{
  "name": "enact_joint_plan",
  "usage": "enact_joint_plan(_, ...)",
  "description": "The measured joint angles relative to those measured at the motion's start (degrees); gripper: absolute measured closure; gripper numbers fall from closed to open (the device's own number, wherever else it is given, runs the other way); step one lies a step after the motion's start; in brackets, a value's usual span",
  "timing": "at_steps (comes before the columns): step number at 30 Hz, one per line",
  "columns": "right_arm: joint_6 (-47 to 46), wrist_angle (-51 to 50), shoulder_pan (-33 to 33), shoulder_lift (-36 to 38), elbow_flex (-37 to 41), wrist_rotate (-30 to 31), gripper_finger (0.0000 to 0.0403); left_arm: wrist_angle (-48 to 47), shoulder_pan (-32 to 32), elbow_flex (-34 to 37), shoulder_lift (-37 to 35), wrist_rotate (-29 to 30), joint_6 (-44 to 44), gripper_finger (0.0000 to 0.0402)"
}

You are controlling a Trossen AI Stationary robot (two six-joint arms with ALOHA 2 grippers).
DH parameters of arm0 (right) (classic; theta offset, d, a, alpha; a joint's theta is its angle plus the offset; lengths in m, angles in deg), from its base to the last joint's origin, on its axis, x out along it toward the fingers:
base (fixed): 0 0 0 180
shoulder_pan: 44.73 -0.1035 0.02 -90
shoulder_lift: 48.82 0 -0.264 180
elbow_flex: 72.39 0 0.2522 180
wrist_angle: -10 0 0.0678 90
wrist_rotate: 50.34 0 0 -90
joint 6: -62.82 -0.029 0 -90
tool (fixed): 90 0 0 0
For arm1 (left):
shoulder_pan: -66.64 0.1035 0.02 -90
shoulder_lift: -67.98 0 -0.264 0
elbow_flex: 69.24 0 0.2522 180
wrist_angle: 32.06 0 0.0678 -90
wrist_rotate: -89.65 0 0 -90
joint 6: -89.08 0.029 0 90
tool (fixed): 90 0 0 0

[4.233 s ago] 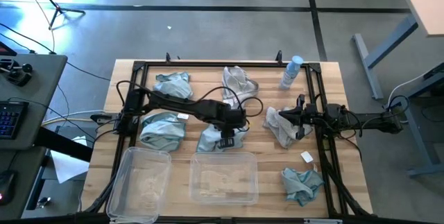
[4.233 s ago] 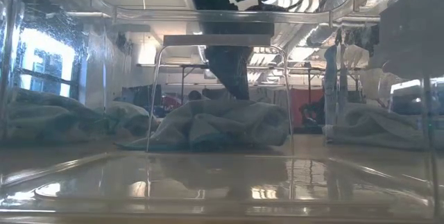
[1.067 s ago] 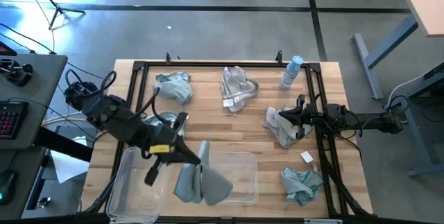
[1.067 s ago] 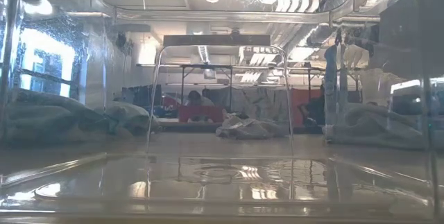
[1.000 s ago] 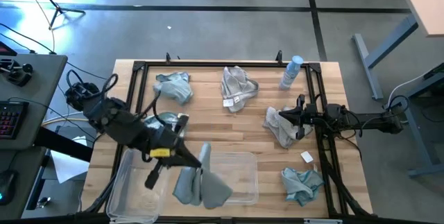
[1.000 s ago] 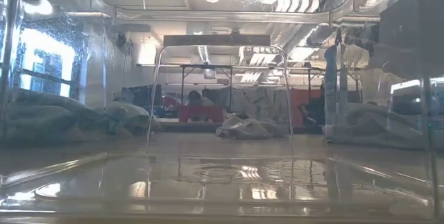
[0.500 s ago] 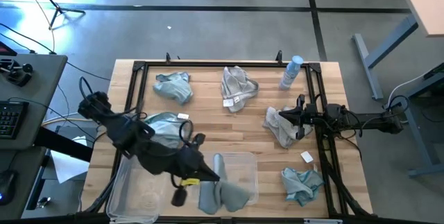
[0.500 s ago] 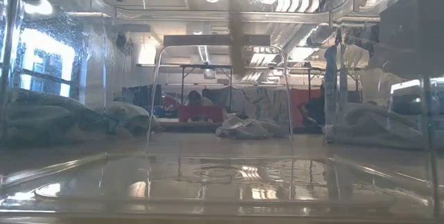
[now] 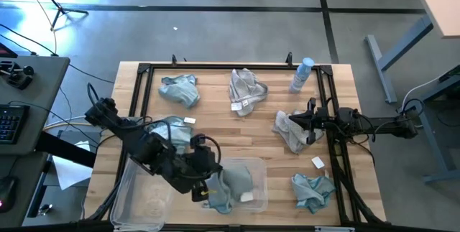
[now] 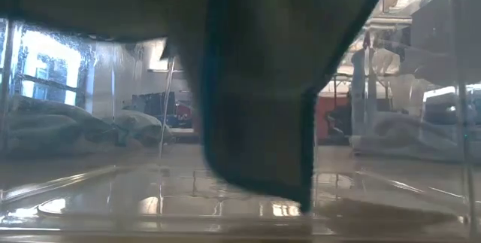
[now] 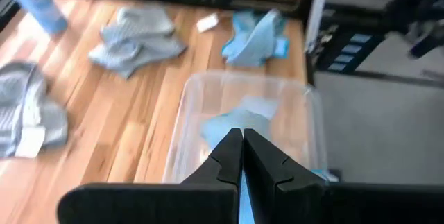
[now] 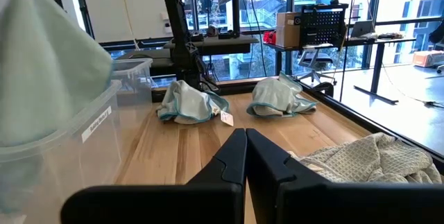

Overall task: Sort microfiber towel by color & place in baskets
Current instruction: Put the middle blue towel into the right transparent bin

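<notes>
Left pincer [image 9: 207, 193] clamped on pale teal-blue microfiber towel [image 9: 228, 187], lowered into wider clear plastic basket [image 9: 255, 164], lower centre of high view, for colour sorting. Narrower clear basket [image 9: 144, 189] beside it. Right pincer [image 9: 310, 126] closed, parked by grey-beige towel [image 9: 289, 131], wooden surface [image 9: 215, 81] right.

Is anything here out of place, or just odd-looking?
One thing: a pale blue spray bottle stands at the table's far edge among the scattered towels, though it is no cloth. Otherwise it is ordinary mid-sorting clutter: the left gripper lowers a teal towel into the wider basket.
</notes>
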Motion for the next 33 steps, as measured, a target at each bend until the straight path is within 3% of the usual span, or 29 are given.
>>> enact_joint_plan(12,0.0,0.0,0.0,0.0,0.0,0.0,0.0402,7.4,0.8,11.4,0.4,-1.1,-4.8,0.0401)
enact_joint_plan(22,0.0,0.0,0.0,0.0,0.0,0.0,0.0402,20.8,1.7,14.0,7.6,-15.6,5.7,0.0399)
enact_joint_plan(26,0.0,0.0,0.0,0.0,0.0,0.0,0.0402,21.3,3.1,14.0,11.1,-22.1,10.0,0.0375)
enact_joint_plan(33,0.0,0.0,0.0,0.0,0.0,0.0,0.0402,20.5,7.8,14.0,11.2,-26.0,18.5,0.03)
